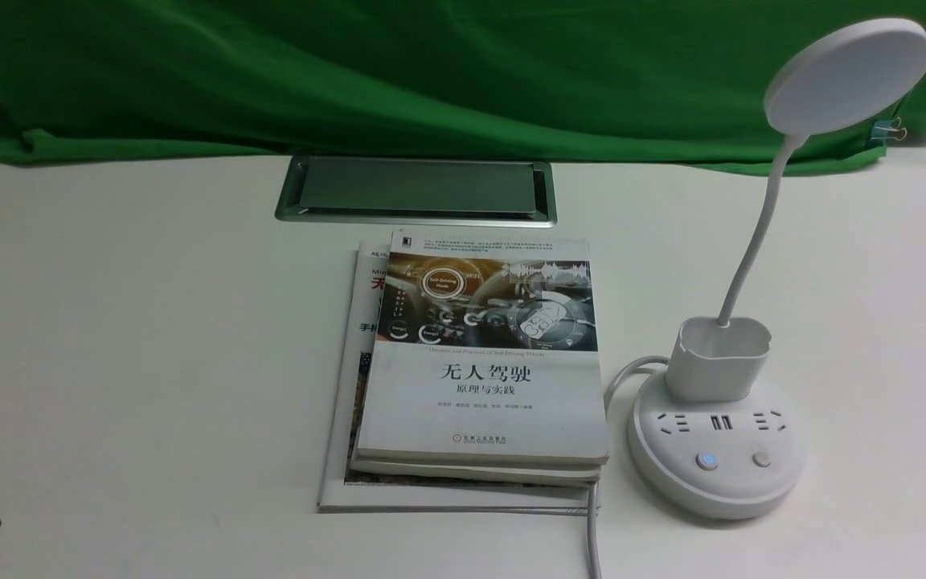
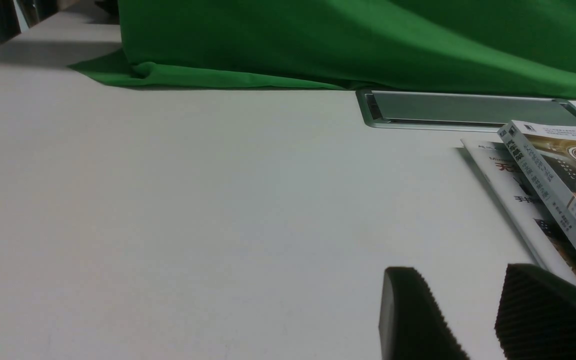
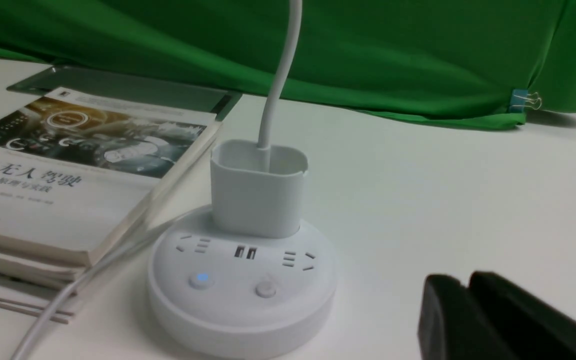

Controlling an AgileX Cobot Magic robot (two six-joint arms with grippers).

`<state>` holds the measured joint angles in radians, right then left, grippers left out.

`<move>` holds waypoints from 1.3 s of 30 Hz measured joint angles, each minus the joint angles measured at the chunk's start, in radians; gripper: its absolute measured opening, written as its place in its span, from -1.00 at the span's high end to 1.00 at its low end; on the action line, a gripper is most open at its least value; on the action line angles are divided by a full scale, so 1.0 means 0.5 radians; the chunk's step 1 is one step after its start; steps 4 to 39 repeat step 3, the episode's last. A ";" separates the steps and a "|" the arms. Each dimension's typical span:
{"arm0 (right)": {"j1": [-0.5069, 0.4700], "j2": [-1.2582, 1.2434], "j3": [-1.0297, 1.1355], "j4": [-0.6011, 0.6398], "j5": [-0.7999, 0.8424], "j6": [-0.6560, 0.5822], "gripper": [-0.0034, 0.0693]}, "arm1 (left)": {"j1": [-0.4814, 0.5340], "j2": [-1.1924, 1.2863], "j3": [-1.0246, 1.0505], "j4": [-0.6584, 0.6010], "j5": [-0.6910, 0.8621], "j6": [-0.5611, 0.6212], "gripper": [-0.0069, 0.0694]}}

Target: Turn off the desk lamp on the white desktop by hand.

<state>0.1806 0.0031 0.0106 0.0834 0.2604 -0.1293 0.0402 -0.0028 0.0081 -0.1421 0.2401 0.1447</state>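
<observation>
- right gripper point(image 3: 468, 310) sits beside the desk lamp point(image 3: 243, 280), fingers pressed together — probably for poking a button
- left gripper point(image 2: 473, 310) parked away, fingers apart, holding nothing

left gripper point(image 2: 473, 315) — fingers apart, over white desktop point(image 2: 193, 200) | books point(image 2: 558, 190) beside | cable hatch point(image 2: 468, 110) — green cloth point(image 2: 343, 40) behind

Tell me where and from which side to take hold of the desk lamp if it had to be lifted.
Probably grip the desk lamp by its cup-shaped holder, coming from above with the right gripper, which is the nearer one. The holder is upright, straight-walled and narrow, while the round base looks too wide and the neck is thin and bendy.
</observation>
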 joint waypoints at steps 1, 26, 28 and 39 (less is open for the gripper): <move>0.000 0.000 0.000 0.000 0.000 0.000 0.72 | 0.000 0.000 0.000 0.000 0.000 0.000 0.19; 0.000 0.000 0.000 0.000 0.000 0.000 0.72 | 0.000 0.000 0.000 0.000 0.000 0.000 0.19; 0.000 0.000 0.000 0.000 0.000 0.000 0.72 | 0.000 0.000 0.000 0.000 0.000 0.000 0.19; 0.000 0.000 0.000 0.000 0.000 0.000 0.72 | 0.000 0.000 0.000 0.000 0.000 0.000 0.19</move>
